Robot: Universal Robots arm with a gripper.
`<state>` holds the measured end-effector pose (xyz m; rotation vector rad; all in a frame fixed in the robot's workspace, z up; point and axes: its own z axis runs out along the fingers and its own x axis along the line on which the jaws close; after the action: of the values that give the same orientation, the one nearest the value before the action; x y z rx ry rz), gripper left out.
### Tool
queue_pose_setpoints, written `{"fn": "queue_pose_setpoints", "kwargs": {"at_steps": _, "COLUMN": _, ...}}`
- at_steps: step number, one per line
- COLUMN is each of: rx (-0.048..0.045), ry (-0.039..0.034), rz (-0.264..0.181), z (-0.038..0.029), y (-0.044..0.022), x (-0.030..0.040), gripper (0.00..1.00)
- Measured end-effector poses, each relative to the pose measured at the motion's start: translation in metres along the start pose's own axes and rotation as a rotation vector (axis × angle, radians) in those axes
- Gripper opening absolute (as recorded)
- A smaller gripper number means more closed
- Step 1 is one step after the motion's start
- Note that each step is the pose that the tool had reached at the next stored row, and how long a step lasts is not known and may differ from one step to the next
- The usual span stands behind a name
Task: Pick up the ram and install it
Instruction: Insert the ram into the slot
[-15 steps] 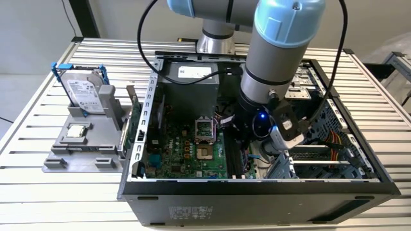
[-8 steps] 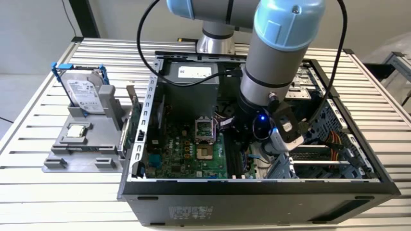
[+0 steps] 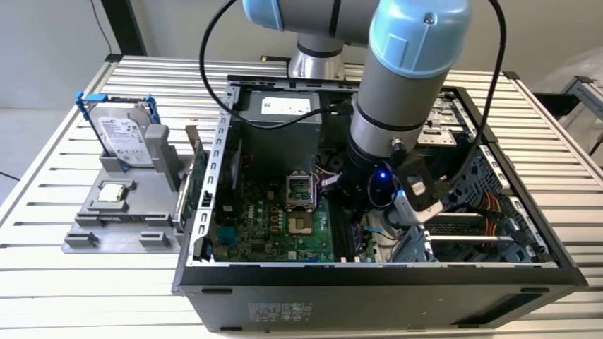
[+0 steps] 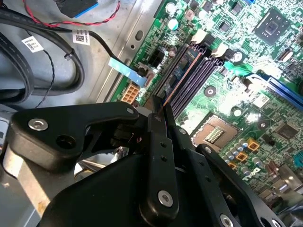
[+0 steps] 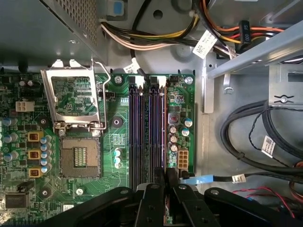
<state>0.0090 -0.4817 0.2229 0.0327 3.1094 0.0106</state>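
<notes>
Inside the open computer case [image 3: 203, 205], my gripper [image 3: 356, 212] reaches down over the memory slots [image 5: 142, 127] of the green motherboard [image 3: 273, 233]. In both wrist views the black fingers [image 4: 158, 137] are pressed together on the ram [image 4: 180, 78], a thin dark stick seen edge-on. The ram [image 5: 164, 142] lies lengthwise along the slot on the side nearest the tan connector [image 5: 182, 160]. I cannot tell whether it sits in that slot or just above it. In the first wrist view the gripper [image 5: 165, 182] is at the end of the slots away from the power cables.
A silver hard drive in a blue bracket [image 3: 123, 134] and a small square processor chip [image 3: 113, 191] rest on a grey stand at the exterior view's left. The CPU socket [image 5: 80, 156] is open with its lid [image 5: 73, 99] raised. Black cables [image 5: 255, 137] run beside the board.
</notes>
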Motion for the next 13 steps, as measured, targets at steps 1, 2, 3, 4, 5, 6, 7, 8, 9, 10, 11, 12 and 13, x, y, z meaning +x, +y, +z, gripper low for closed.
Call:
{"fn": "queue_pose_setpoints", "kwargs": {"at_steps": 1, "rx": 0.0004, "ry": 0.0001, "rz": 0.000, "z": 0.0008, "y": 0.0000, "x": 0.0000, "gripper": 0.00}}
{"fn": "queue_pose_setpoints", "kwargs": {"at_steps": 2, "rx": -0.0001, "ry": -0.0001, "rz": 0.000, "z": 0.0016, "y": 0.0000, "x": 0.0000, "gripper": 0.00}}
{"fn": "queue_pose_setpoints", "kwargs": {"at_steps": 3, "rx": -0.0001, "ry": -0.0001, "rz": 0.000, "z": 0.0021, "y": 0.0000, "x": 0.0000, "gripper": 0.00}}
{"fn": "queue_pose_setpoints", "kwargs": {"at_steps": 4, "rx": 0.0000, "ry": 0.0000, "rz": 0.000, "z": 0.0026, "y": 0.0000, "x": 0.0001, "gripper": 0.00}}
{"fn": "queue_pose_setpoints", "kwargs": {"at_steps": 5, "rx": 0.0001, "ry": 0.0001, "rz": 0.000, "z": 0.0032, "y": 0.0000, "x": 0.0001, "gripper": 0.00}}
{"fn": "queue_pose_setpoints", "kwargs": {"at_steps": 6, "rx": 0.0000, "ry": 0.0001, "rz": 0.000, "z": 0.0037, "y": 0.0000, "x": 0.0001, "gripper": 0.00}}
{"fn": "queue_pose_setpoints", "kwargs": {"at_steps": 7, "rx": 0.0002, "ry": 0.0002, "rz": 0.001, "z": 0.0040, "y": 0.0000, "x": 0.0001, "gripper": 0.00}}
{"fn": "queue_pose_setpoints", "kwargs": {"at_steps": 8, "rx": 0.0003, "ry": 0.0003, "rz": 0.001, "z": 0.0042, "y": 0.0000, "x": 0.0001, "gripper": 0.00}}
{"fn": "queue_pose_setpoints", "kwargs": {"at_steps": 9, "rx": 0.0003, "ry": 0.0004, "rz": 0.001, "z": 0.0043, "y": 0.0001, "x": 0.0001, "gripper": 0.00}}
{"fn": "queue_pose_setpoints", "kwargs": {"at_steps": 10, "rx": 0.0003, "ry": 0.0004, "rz": 0.002, "z": 0.0046, "y": 0.0001, "x": 0.0001, "gripper": 0.00}}
{"fn": "queue_pose_setpoints", "kwargs": {"at_steps": 11, "rx": 0.0002, "ry": 0.0004, "rz": 0.002, "z": 0.0048, "y": 0.0002, "x": 0.0001, "gripper": 0.00}}
{"fn": "queue_pose_setpoints", "kwargs": {"at_steps": 12, "rx": 0.0002, "ry": 0.0004, "rz": 0.002, "z": 0.0049, "y": 0.0002, "x": 0.0001, "gripper": 0.00}}
{"fn": "queue_pose_setpoints", "kwargs": {"at_steps": 13, "rx": 0.0003, "ry": 0.0004, "rz": 0.002, "z": 0.0049, "y": 0.0002, "x": 0.0003, "gripper": 0.00}}
